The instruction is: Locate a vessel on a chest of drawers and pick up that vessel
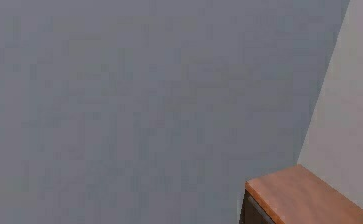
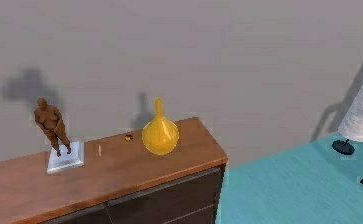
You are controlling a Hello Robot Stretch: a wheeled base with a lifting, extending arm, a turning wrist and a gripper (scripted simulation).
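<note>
A yellow round-bellied vase [image 2: 159,134] with a narrow neck stands upright on the brown wooden top of a dark chest of drawers [image 2: 109,170], toward its right end, in the arm side view. A corner of a brown wooden top [image 1: 304,200] shows at the forward view's bottom right.
A brown statue of a standing figure [image 2: 54,130] on a white base stands on the chest's left part. A thin pencil-like stick [image 2: 98,149] and a tiny dark thing [image 2: 129,135] lie between it and the vase. Teal surface [image 2: 309,185] and a lamp [image 2: 354,120] at the right. Grey walls behind.
</note>
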